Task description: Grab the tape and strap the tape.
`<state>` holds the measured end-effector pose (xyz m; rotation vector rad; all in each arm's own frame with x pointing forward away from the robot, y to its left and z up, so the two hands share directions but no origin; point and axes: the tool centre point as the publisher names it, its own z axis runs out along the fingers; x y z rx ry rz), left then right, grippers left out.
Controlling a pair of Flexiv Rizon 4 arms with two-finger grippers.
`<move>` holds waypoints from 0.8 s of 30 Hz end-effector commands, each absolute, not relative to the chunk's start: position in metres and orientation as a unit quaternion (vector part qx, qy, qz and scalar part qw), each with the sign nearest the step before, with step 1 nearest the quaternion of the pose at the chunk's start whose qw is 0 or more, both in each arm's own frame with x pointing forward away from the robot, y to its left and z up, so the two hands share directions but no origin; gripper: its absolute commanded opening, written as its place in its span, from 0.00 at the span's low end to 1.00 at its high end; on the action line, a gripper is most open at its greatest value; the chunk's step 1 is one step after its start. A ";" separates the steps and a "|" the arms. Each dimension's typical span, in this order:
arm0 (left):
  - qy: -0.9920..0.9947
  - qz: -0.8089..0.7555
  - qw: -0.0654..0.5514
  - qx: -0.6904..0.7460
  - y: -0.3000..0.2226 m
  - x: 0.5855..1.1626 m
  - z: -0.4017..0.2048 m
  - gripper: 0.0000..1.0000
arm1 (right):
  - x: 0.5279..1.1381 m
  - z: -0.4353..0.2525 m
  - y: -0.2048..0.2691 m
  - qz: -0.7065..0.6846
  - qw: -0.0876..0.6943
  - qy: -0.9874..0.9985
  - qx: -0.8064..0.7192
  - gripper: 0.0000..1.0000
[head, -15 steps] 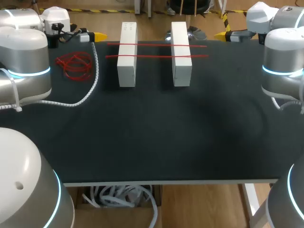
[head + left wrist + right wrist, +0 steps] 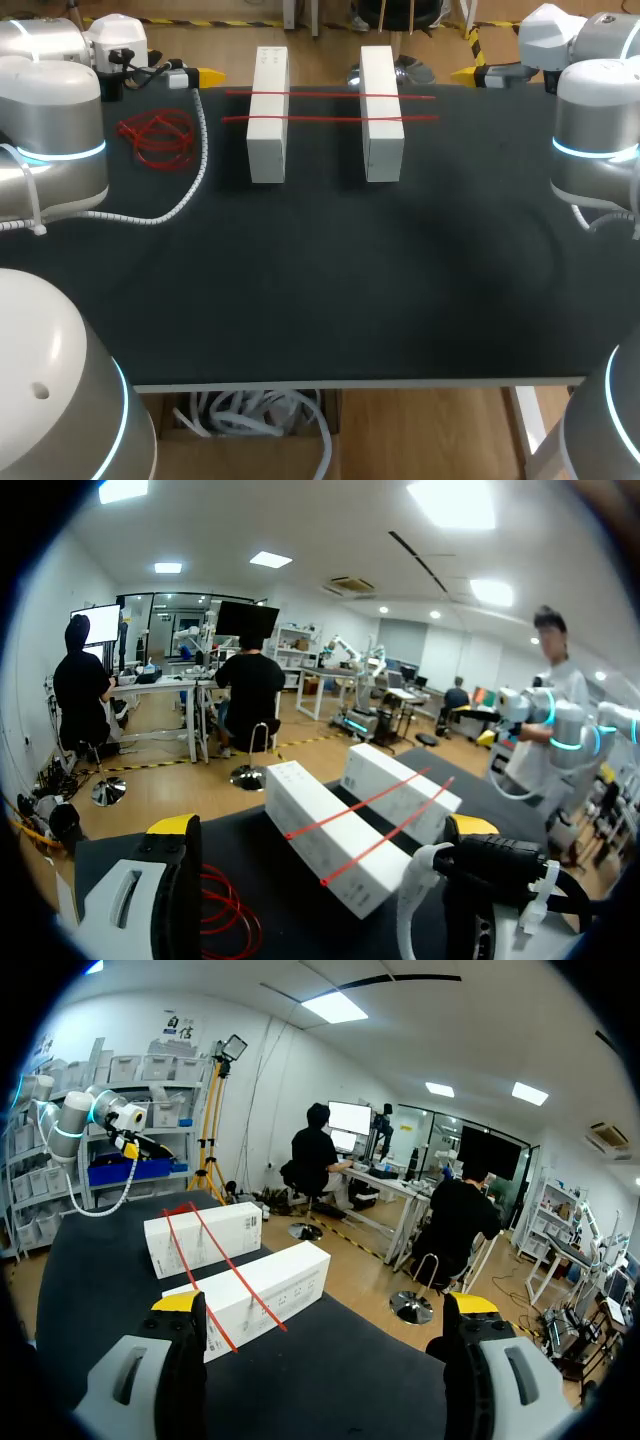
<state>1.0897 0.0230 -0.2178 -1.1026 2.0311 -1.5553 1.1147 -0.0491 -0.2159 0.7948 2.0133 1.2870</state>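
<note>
Two white boxes, one [image 2: 267, 120] left and one [image 2: 381, 115] right, lie side by side at the table's back. Two thin red tapes [image 2: 330, 95] [image 2: 330, 118] stretch across both. A loose tangle of red tape [image 2: 155, 138] lies left of the boxes. My left gripper [image 2: 205, 76] hangs open at the back left, beside the tangle [image 2: 225, 915], facing the boxes [image 2: 310, 805]. Its fingers hold nothing. My right gripper [image 2: 468, 73] is open at the back right edge, with the boxes [image 2: 262, 1295] ahead of its empty fingers [image 2: 178, 1305].
The black table top [image 2: 330, 290] spreads wide in front of the boxes. A white coiled cable [image 2: 195, 170] from my left arm droops over the table near the tangle. My arms' grey housings stand at both sides.
</note>
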 end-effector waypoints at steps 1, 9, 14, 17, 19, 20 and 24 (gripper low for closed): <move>0.717 -0.550 0.178 -0.390 0.023 1.090 -0.218 1.00 | 1.115 -0.216 -0.049 0.487 0.307 0.761 0.300 1.00; 0.717 -0.550 0.178 -0.390 0.023 1.090 -0.218 1.00 | 1.115 -0.216 -0.049 0.487 0.307 0.761 0.300 1.00; 0.745 -0.576 0.162 -0.295 0.004 1.100 -0.224 1.00 | 1.115 -0.216 -0.049 0.487 0.307 0.761 0.300 1.00; 0.758 -0.581 0.162 -0.248 -0.002 1.105 -0.228 1.00 | 1.115 -0.216 -0.049 0.487 0.307 0.761 0.300 1.00; 0.759 -0.585 0.153 -0.240 -0.003 1.109 -0.232 1.00 | 1.115 -0.216 -0.049 0.487 0.307 0.761 0.300 1.00; 0.761 -0.586 0.150 -0.234 -0.004 1.111 -0.233 1.00 | 1.115 -0.216 -0.049 0.487 0.307 0.761 0.300 1.00; 0.771 -0.585 0.143 -0.207 -0.004 1.119 -0.242 1.00 | 1.115 -0.216 -0.049 0.487 0.307 0.761 0.300 1.00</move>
